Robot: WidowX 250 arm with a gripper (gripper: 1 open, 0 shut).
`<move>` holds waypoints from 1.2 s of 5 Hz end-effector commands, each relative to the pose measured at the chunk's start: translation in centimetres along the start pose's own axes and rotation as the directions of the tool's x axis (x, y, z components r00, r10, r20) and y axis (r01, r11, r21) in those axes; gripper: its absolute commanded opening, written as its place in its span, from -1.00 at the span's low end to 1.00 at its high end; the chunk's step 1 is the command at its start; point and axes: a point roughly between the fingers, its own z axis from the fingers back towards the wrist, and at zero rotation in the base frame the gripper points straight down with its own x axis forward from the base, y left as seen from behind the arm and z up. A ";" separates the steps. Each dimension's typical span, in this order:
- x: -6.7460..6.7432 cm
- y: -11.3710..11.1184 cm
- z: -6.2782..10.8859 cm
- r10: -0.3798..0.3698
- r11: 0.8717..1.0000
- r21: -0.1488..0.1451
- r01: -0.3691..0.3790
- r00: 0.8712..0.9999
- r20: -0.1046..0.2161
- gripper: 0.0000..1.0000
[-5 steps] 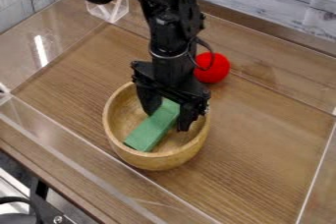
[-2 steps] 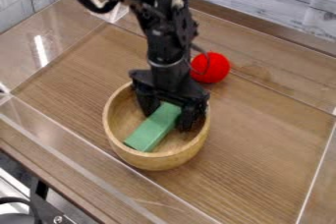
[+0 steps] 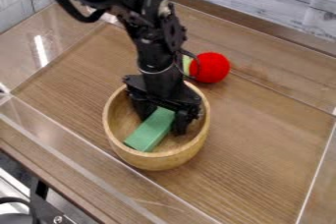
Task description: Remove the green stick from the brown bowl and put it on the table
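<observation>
Grasp step, not yet closed. My gripper [image 3: 163, 113] points straight down inside the brown bowl [image 3: 121, 135], jaws spread wide and holding nothing, straddling the upper end of the green stick [image 3: 151, 131] — the stick lies flat on the bowl floor, running from under the fingers toward the near-left rim.

Next, as I judge it: pinch, then lift clear of the thick rim. The bare table [image 3: 262, 135] to the hand's right offers room; the red ball [image 3: 210, 66] sits just behind, and the clear acrylic wall [image 3: 79, 184] lies beyond the bowl's near side.

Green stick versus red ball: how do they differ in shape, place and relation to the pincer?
The green stick is a flat, long block; the red ball is round. The stick lies inside the brown bowl; the ball sits on the table behind it. The open pincer stands over the stick, away from the ball. Neither is gripped.
</observation>
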 end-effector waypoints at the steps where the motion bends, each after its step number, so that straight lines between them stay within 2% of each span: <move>1: 1.4 -0.1 0.7 0.000 1.000 0.004 0.000 1.000 0.024 1.00; 2: 2.4 -0.8 1.1 -0.017 1.000 -0.001 0.017 0.999 0.036 1.00; 4: 2.0 -0.6 1.8 0.000 1.000 0.005 0.000 0.999 0.040 1.00; 5: 2.2 -0.5 2.4 0.010 1.000 0.009 -0.010 0.999 0.040 -1.00; 6: 2.1 0.2 1.9 0.008 1.000 0.018 -0.009 0.999 0.039 -1.00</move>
